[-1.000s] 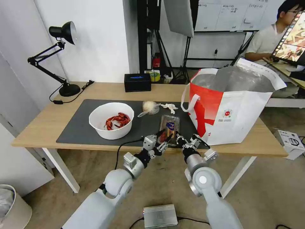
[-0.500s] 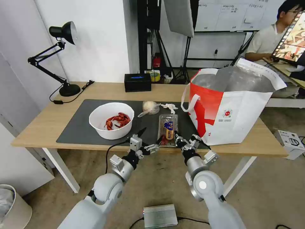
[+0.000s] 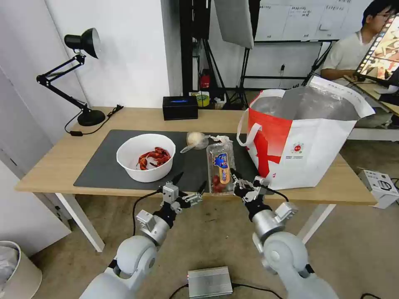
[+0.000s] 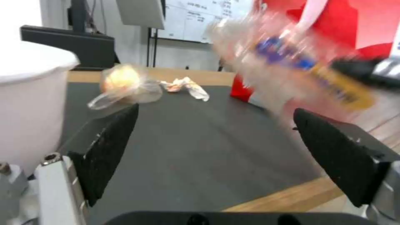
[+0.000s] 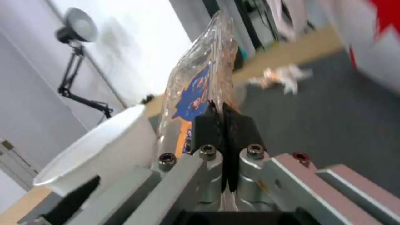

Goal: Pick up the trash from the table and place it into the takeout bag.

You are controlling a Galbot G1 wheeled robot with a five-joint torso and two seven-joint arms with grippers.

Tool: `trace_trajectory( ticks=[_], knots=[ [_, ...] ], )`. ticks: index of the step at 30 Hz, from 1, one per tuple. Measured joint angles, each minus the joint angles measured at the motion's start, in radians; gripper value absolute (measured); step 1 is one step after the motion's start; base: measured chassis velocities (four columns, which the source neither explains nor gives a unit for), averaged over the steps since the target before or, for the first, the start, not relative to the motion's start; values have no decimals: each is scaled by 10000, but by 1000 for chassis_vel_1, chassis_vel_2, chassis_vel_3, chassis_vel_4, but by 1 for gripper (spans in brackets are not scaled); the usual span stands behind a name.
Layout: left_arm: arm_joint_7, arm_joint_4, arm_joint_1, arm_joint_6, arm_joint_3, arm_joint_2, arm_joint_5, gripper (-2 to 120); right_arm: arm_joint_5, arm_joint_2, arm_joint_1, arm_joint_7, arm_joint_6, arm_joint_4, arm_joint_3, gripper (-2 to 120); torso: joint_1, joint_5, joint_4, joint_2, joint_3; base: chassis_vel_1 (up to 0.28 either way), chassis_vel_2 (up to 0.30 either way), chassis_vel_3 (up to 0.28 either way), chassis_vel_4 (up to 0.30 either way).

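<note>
- The right tool (image 3: 240, 185) pinches the near edge of the clear plastic clamshell tray (image 3: 220, 167), which stands tilted up off the dark mat (image 3: 99, 166).
- The left tool (image 3: 189, 187), fingers spread and holding nothing, hovers beside it at the table (image 3: 58, 160) edge.
- Risk: the grip is on 1 thin rim only; the tray could slip or swing out, and I judge a fast lift likeliest to cause that.
- The takeout bag (image 3: 305, 137) stands just beside the right tool; its rim sits higher than the tray, so snagging the strap handle (image 3: 245, 128) is possible.
- Beyond the tool lie the crumpled tissue (image 3: 221, 139) and bagged lump (image 3: 196, 140); the bowl (image 3: 145, 157) is past the left tool, apart.
</note>
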Motion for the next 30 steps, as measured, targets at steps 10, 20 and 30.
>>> trace_trajectory(
  ticks=[10,20,30],
  knots=[
    [-15,-100,260,-46,-261,-50,31,100,-707,-520,-488,-915,891,1313,779,0,0,0,0,0,0,0,0,0,0],
    [-20,-77,306,-109,-260,-42,48,100,229,-981,-502,-661,1302,2169,2035,0,0,0,-1,0,0,0,0,0,0],
    [19,-31,387,-162,-242,-76,99,100,2579,-2144,832,835,1429,2082,3257,0,1,1,1,0,2,0,0,0,0]
  ],
)
